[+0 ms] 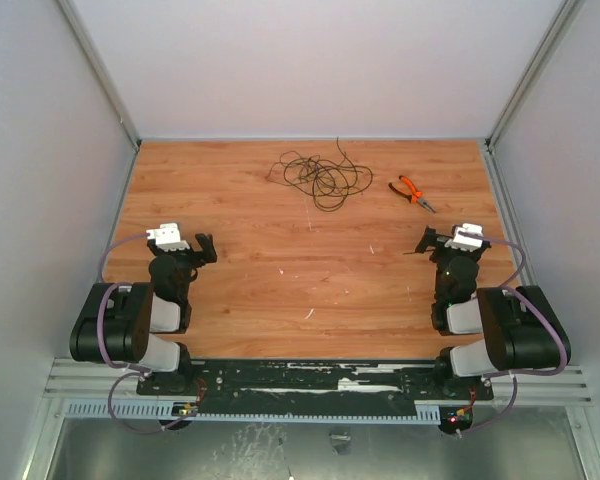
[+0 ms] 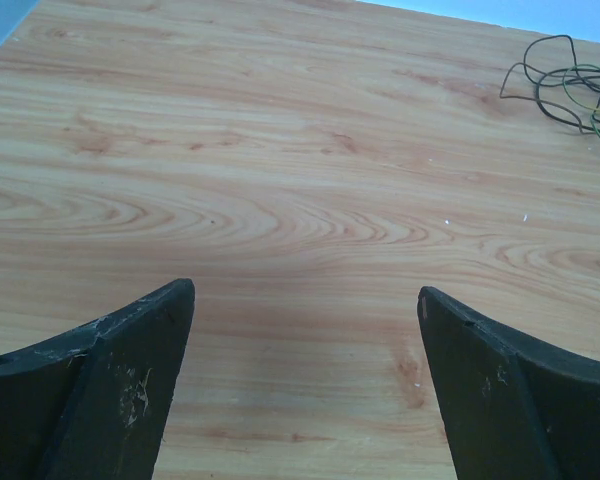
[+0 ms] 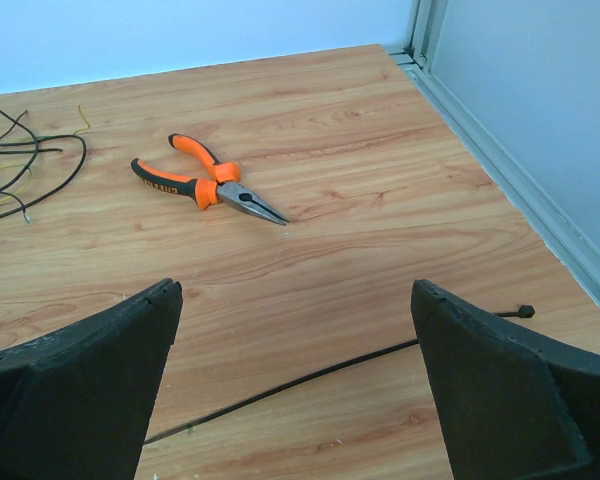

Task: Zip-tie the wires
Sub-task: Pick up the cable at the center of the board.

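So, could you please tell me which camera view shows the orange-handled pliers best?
The right wrist view: the pliers lie close and whole. The top view shows them small; the left wrist view misses them.

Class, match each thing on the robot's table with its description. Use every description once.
Things:
1. wires
2. pliers
3. zip tie
4. left gripper

Descriptions:
A. orange handles
B. lying flat under the right gripper
C. loose dark tangle, far centre
D. open, holding nothing

Pairs: 1-C, 2-A, 3-B, 4-D
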{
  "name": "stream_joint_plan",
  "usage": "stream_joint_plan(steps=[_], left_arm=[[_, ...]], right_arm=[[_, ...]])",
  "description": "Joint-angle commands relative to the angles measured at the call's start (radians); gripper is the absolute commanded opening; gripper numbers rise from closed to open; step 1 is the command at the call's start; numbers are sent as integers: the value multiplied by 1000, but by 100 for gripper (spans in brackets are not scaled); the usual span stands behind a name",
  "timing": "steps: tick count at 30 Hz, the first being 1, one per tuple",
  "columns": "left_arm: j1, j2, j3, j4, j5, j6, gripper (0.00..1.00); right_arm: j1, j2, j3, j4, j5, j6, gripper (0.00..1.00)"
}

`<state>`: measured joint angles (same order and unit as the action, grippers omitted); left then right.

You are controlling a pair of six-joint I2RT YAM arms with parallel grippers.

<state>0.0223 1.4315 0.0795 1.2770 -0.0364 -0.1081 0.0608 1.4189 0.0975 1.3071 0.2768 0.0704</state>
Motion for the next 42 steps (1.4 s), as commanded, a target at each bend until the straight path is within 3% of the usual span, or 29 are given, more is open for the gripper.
stream_joint_plan(steps=[1,11,13,15,17,19,22,25,29,36,42], left_arm=[[-6,1,16,25,-7,19,98],[-7,2,17,25,-9,19,98],[-6,2,20,18,-10,19,98],[-7,5,22,18,-10,19,98],[-8,6,27,10,-12,20,98],[-9,7,29,8,-14,21,98],[-17,-2,24,9,-25,26,98],[-42,-71,66,-109,-130,19,98],[-51,-213,235,-563,-266,-154,98],[-64,-359,349,-754,-147,-505,98],[-64,-450,430,-973,-37,-531,98]], right_arm=[[-6,0,-4,31,13,-8,99],[-8,-3,-1,33,15,-12,99],[-5,-58,35,-77,-38,-34,99],[11,-159,147,-375,-68,-40,99],[11,-222,280,-639,-111,55,99],[21,-256,378,-777,-249,99,99],[99,-251,487,-898,-281,178,99],[231,-195,572,-947,-221,234,98],[350,-43,731,-965,-148,319,94],[438,315,1071,-987,-149,396,91],[446,553,1323,-1045,-144,481,90]])
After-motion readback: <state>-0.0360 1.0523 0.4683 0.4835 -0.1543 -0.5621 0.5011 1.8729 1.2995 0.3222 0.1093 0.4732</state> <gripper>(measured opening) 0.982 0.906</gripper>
